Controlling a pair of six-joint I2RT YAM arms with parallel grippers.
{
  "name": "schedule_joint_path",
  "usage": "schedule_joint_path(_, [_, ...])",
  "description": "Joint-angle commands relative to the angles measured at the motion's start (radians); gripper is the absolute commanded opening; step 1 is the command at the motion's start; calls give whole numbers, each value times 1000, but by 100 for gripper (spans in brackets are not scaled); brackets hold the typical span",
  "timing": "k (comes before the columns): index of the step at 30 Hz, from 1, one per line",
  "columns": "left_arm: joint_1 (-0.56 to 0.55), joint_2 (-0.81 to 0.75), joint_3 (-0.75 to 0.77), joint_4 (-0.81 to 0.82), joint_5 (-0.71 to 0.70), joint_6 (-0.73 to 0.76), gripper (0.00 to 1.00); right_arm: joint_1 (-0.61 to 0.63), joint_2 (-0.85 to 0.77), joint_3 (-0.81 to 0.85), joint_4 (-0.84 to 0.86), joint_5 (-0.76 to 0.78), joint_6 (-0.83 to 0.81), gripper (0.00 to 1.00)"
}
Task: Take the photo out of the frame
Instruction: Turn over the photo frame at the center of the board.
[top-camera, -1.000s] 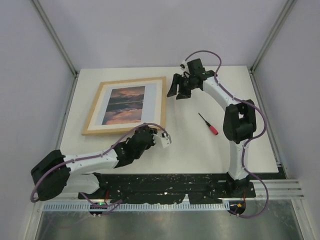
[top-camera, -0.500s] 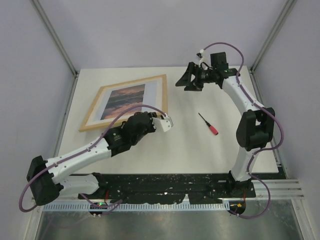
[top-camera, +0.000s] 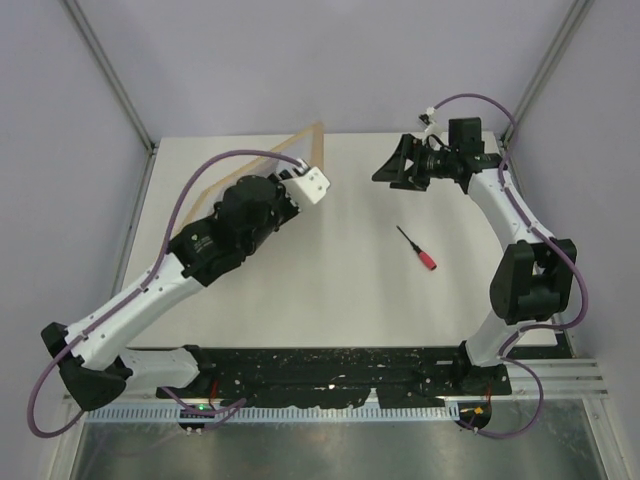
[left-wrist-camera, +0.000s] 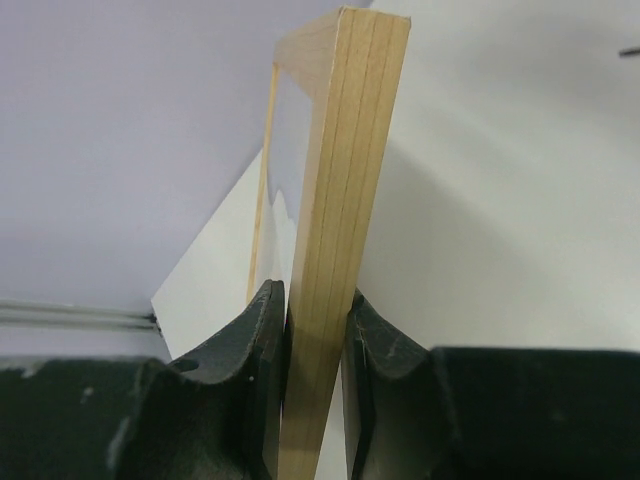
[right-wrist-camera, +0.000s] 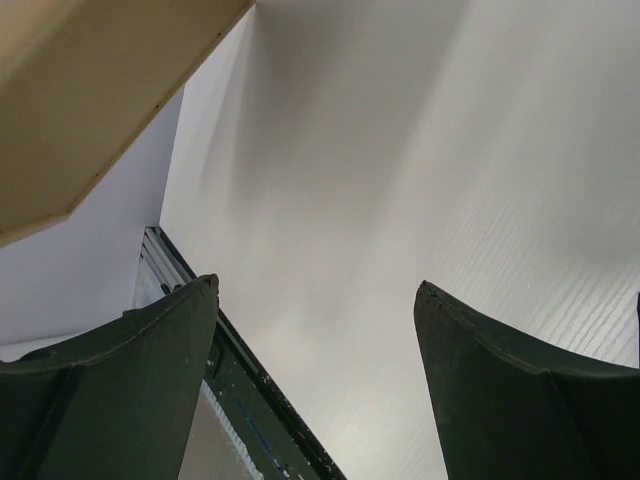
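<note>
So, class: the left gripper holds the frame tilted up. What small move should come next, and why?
Probably tip the frame over, face down: the left gripper pinches its wooden rim, holding it steeply tilted, and its back must face up to be opened. The right gripper is open, apart from it.

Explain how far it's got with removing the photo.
Done: the frame is tipped up. In hand: the left gripper clamps its wooden edge; the right gripper hangs open, apart. Left: opening the back and pulling out the photo; the screwdriver lies untouched.
</note>
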Motion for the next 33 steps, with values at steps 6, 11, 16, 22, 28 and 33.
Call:
schedule_joint_path(6, [128,15,300,9,-65,-277,0,-7,-118,-49,32,83,-69,83])
schedule_joint_path(11, [202,15,372,7,-54,-340,0,-7,-148,-69,26,92,-89,84])
schedule_joint_path(16, [321,16,439,-36,-33,-473,0,-7,-161,-95,26,78,-95,84])
schedule_joint_path(22, [435,-5,429,-60,-37,-588,0,-5,-163,-158,58,23,-77,84])
schedule_joint_path(28, [527,-34,427,-89,-43,-661,0,19,-148,-196,113,-49,-22,87])
schedule_joint_path(33, [617,-80,381,-106,-42,-714,0,71,-145,-210,143,-51,-2,87])
